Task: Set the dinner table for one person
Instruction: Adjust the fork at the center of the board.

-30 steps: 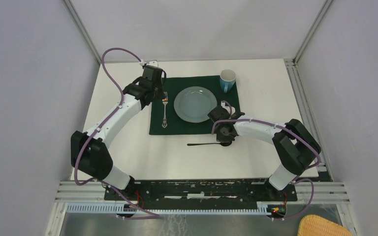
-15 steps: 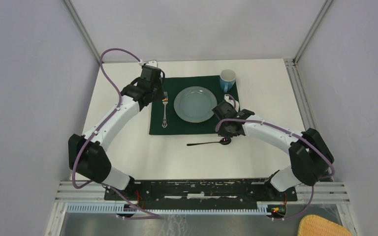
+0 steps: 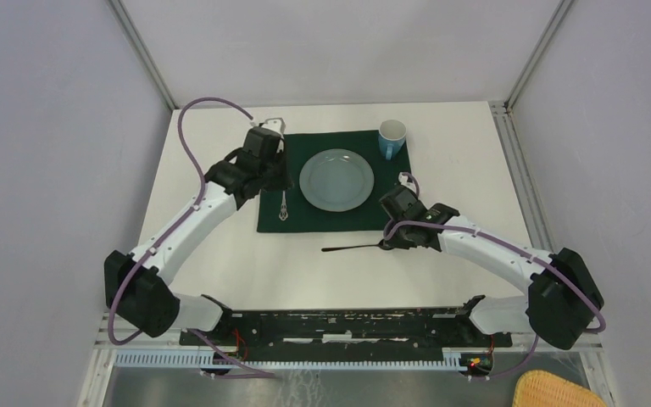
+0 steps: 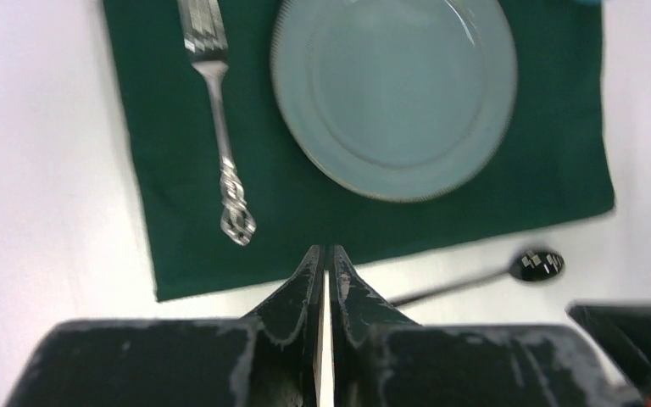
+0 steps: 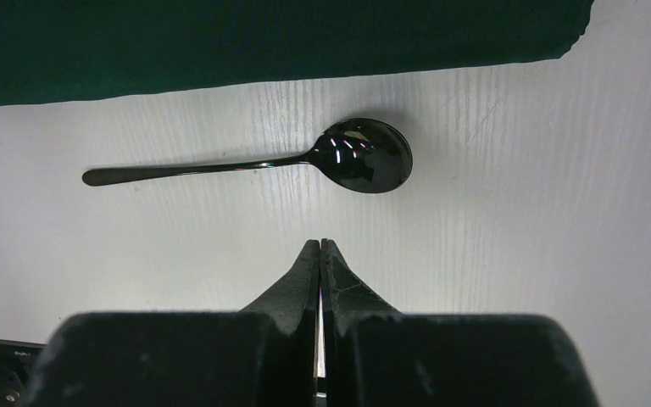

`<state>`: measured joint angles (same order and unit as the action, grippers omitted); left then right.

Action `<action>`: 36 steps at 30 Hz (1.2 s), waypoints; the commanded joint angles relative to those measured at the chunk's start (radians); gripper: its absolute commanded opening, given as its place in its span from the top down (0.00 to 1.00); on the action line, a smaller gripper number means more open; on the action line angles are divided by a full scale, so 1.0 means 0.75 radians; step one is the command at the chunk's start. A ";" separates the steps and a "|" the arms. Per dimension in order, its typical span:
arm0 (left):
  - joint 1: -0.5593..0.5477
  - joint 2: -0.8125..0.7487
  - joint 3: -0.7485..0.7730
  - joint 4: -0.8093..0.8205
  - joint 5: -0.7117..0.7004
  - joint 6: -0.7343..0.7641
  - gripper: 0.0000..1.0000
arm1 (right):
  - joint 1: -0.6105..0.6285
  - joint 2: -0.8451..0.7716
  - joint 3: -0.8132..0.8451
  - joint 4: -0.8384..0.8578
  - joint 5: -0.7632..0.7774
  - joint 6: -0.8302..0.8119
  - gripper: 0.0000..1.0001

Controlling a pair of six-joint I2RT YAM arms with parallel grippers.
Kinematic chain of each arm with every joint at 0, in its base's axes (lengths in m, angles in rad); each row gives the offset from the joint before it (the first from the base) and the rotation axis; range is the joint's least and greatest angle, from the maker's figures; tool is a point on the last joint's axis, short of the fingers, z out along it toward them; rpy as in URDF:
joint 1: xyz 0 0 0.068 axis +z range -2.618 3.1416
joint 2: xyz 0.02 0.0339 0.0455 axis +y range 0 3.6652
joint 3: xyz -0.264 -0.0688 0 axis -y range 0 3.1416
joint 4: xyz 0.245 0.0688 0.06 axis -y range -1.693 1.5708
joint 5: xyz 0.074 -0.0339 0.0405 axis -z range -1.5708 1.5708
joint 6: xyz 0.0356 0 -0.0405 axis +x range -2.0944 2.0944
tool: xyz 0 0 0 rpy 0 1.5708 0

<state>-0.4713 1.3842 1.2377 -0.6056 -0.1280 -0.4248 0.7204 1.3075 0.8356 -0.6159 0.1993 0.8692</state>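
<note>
the large flat matte white counter (image 3: pixel 466 161) lies under both arms, bearing everything. ahead of the left fingers (image 4: pixel 303 292), pressed together and empty, the dark green rectangular cloth (image 4: pixel 559 170) frames the round pale blue plate (image 4: pixel 394 89), with the ornate silver fork (image 4: pixel 220 119) alongside as a setting wants. just ahead of the right fingers (image 5: pixel 298 280), likewise closed on nothing, the glossy black spoon (image 5: pixel 364 157) lies off the cloth, likely the next piece to place.

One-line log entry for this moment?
left jaws shut, empty | right jaws shut, empty, near spoon | spoon on dinner table, off cloth | fork, plate on cloth
</note>
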 commanded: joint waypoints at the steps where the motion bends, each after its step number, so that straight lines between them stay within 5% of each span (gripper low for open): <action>1: -0.118 -0.092 -0.042 -0.056 0.133 0.079 0.90 | 0.010 -0.028 -0.019 0.015 -0.005 0.028 0.99; 13: -0.411 -0.125 -0.362 -0.007 0.089 -0.144 0.98 | 0.044 0.097 -0.012 0.094 -0.034 0.028 1.00; 22: -0.570 -0.005 -0.487 0.200 -0.174 -0.233 0.98 | 0.085 0.163 0.001 0.114 -0.029 0.005 1.00; 36: -0.591 0.181 -0.526 0.500 -0.276 -0.113 0.98 | 0.098 0.134 -0.049 0.107 -0.036 0.014 1.00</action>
<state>-0.9104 1.4933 0.8429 -0.3347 -0.2993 -0.5472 0.7856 1.4342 0.8154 -0.5533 0.1654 0.8745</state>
